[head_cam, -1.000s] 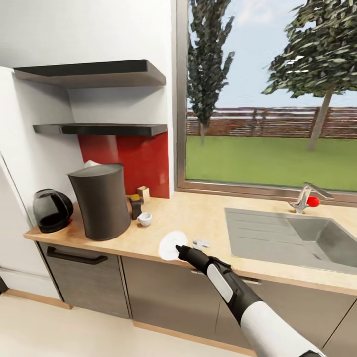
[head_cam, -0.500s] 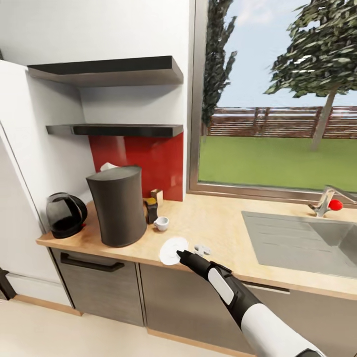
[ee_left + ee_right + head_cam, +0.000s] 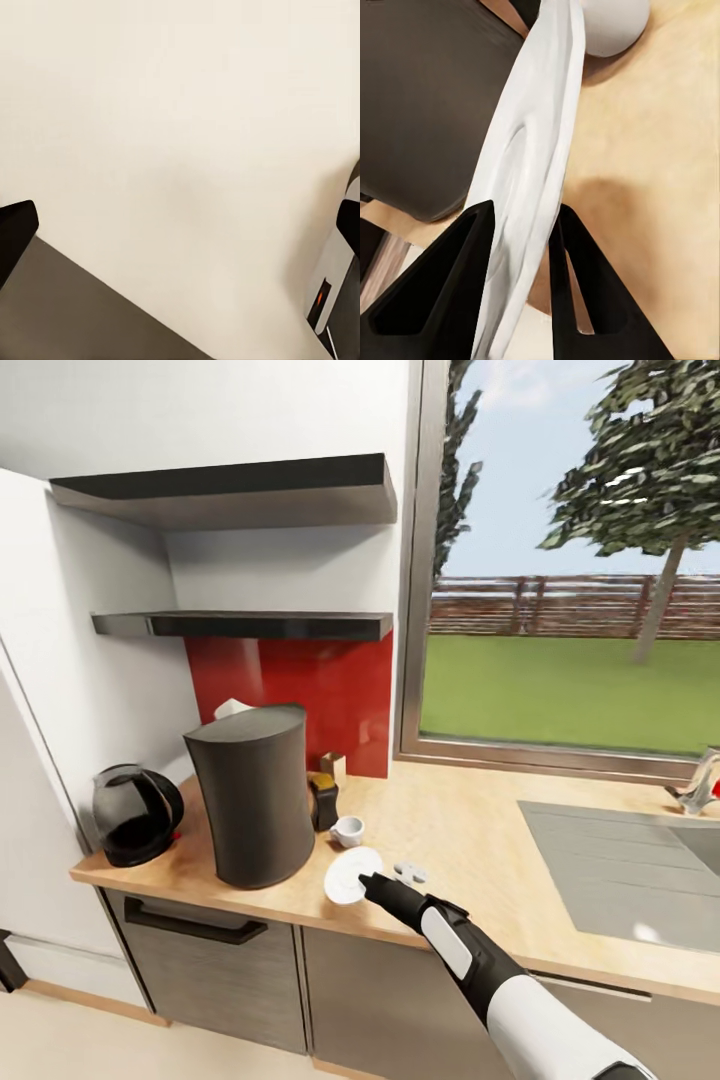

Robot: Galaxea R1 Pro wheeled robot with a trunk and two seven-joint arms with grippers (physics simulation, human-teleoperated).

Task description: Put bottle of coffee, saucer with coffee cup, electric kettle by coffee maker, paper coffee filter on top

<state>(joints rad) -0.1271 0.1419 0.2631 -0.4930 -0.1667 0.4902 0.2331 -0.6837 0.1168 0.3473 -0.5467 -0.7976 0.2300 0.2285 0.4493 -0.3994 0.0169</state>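
Two dark fingers [image 3: 457, 285] of the right gripper [image 3: 368, 880] pinch the saucer's [image 3: 350, 874] rim, holding it tilted above the kitchen countertop [image 3: 470, 840], just right of the coffee maker [image 3: 252, 795]. Beyond it stands the coffee cup [image 3: 348, 831]. Left gripper's [image 3: 180, 247] fingers spread wide.

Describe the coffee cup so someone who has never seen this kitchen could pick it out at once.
Start at the tall charcoal coffee maker on the light wood-grain kitchen countertop. Just to its right, towards the window, sits the tiny plain white coffee cup, upright on the wood. Unlike the flat white round saucer tilted in the right gripper, it is a small bowl shape.
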